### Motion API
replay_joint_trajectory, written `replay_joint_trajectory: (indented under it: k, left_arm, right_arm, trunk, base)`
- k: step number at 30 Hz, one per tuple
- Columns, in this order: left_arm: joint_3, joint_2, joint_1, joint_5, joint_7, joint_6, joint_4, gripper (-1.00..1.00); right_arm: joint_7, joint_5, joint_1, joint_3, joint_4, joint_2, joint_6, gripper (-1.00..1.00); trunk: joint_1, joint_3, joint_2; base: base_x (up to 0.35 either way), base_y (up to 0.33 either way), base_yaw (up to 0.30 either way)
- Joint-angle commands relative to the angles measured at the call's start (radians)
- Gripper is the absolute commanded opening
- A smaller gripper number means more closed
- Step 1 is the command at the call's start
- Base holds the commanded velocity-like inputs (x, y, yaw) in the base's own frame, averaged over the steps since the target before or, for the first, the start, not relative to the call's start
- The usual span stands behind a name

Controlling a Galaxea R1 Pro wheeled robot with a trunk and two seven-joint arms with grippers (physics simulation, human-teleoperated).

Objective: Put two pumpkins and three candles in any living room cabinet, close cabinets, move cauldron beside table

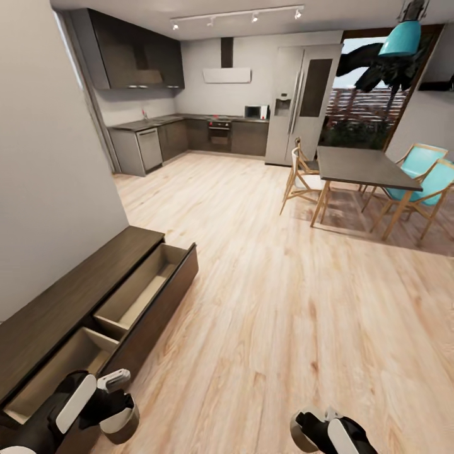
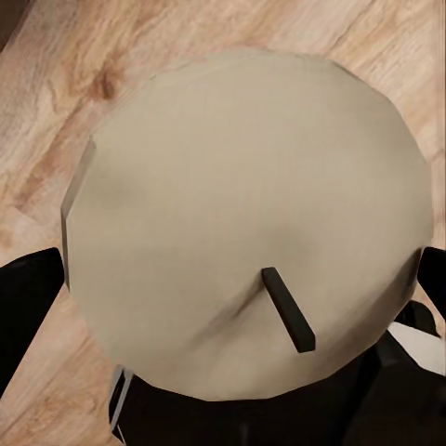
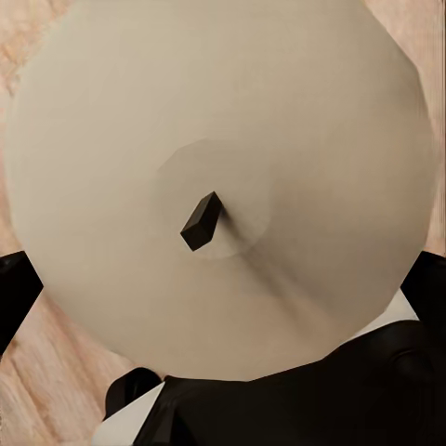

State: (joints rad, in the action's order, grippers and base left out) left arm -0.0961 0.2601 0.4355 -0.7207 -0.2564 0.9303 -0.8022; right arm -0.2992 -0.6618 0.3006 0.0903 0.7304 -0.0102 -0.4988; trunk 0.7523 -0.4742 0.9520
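The long dark-brown cabinet [image 1: 75, 296] stands against the left wall with both drawers [image 1: 148, 287] pulled out, their pale insides showing. My left gripper [image 1: 116, 410] hangs low beside the near drawer, shut on a grey-tan candle [image 1: 121, 421]. In the left wrist view the candle's round top [image 2: 242, 204] and dark wick sit between black fingers [image 2: 28, 297]. My right gripper [image 1: 310, 430] is low over the floor, shut on a second candle [image 1: 301, 435]. That candle [image 3: 223, 139] shows between the fingers [image 3: 14, 293] in the right wrist view. The pumpkins and the cauldron are out of view.
A dark dining table [image 1: 362, 167] with wooden and teal chairs [image 1: 429, 180] stands at the right. The kitchen counter [image 1: 189, 132] and fridge [image 1: 302, 101] line the far wall. Pale wood floor [image 1: 252, 284] stretches between the cabinet and the table.
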Motion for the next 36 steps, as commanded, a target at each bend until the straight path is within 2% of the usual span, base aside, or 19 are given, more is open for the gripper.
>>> replay_joint_trajectory:
  k: [1, 10, 19, 36]
  left_arm:
    - [0.0, -0.001, 0.0, 0.001, -0.001, 0.0, 0.0, -1.0]
    - [-0.001, -0.003, 0.0, 0.001, -0.001, -0.001, 0.0, -1.0]
    - [-0.001, -0.004, 0.0, 0.001, -0.001, -0.002, 0.001, -1.0]
    - [-0.001, -0.004, 0.0, 0.001, -0.001, -0.004, 0.001, -1.0]
  right_arm:
    - [0.0, 0.0, 0.0, 0.0, -0.001, 0.0, 0.0, -1.0]
    - [0.0, -0.001, 0.0, 0.0, -0.006, 0.0, 0.002, -1.0]
    - [0.0, -0.002, 0.0, 0.0, -0.008, -0.001, 0.036, -1.0]
    - [0.0, -0.002, 0.0, 0.0, -0.008, 0.0, 0.037, -1.0]
  trunk:
    - [0.0, -0.001, 0.0]
    - [0.0, -0.009, 0.0]
    - [0.0, -0.017, 0.0]
    - [0.0, -0.034, 0.0]
  base:
    - [0.0, 0.0, -0.253]
    - [0.0, 0.0, -0.253]
    - [0.0, 0.0, -0.253]
    - [0.0, 0.0, -0.234]
